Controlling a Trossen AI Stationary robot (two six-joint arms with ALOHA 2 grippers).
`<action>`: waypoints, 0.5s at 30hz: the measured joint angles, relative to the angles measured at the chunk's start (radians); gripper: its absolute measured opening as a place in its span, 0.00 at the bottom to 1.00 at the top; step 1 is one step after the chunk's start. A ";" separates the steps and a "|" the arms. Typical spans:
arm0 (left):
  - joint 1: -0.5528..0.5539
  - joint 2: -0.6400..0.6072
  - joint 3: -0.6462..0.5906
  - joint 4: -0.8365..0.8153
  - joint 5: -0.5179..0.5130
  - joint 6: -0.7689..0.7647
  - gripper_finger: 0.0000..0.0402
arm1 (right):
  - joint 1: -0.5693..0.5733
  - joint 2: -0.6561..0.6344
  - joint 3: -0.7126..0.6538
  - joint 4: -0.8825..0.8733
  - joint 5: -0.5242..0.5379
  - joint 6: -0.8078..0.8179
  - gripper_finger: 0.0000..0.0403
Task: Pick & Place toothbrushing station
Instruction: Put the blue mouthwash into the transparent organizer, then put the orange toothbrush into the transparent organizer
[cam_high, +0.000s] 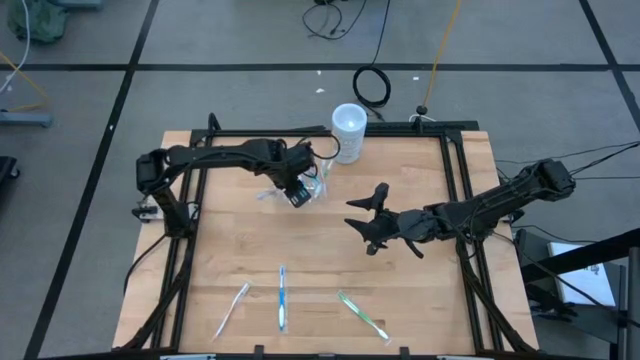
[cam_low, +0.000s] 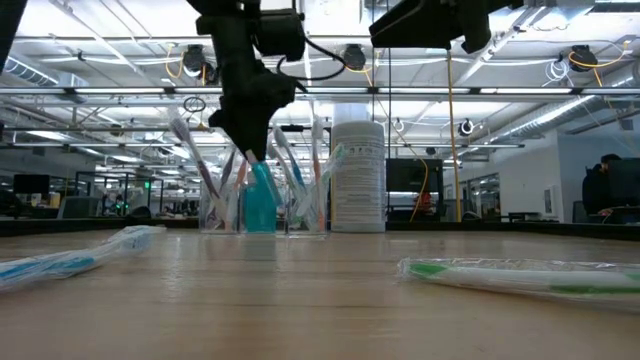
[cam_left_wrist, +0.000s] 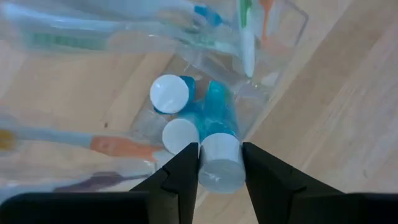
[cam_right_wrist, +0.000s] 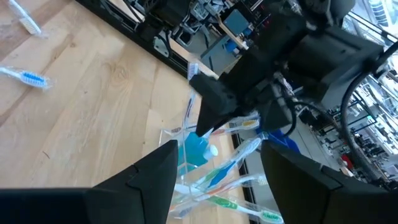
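just beside the white cup (cam_high: 349, 123), toward the table's middle, stands the clear toothbrushing station (cam_low: 262, 208), holding upright toothbrushes and blue tubes. the left gripper (cam_left_wrist: 219, 167) hangs right over it, fingers clamped on a white-capped blue tube (cam_left_wrist: 220, 158) that seems to sit inside. the right gripper (cam_high: 366, 214) hovers nearby, further from the cup, fingers spread apart and empty. three wrapped toothbrushes (cam_high: 282, 297) lie well away.
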 joint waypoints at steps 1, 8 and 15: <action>0.001 0.006 0.000 0.002 -0.004 0.003 0.31 | 0.000 0.000 0.000 0.000 0.000 0.000 0.55; 0.004 0.015 0.000 0.073 -0.012 0.079 0.32 | 0.000 0.000 0.000 0.000 0.000 0.000 0.55; 0.004 0.015 0.000 0.152 -0.012 0.123 0.38 | 0.000 0.000 0.000 0.000 -0.001 0.000 0.55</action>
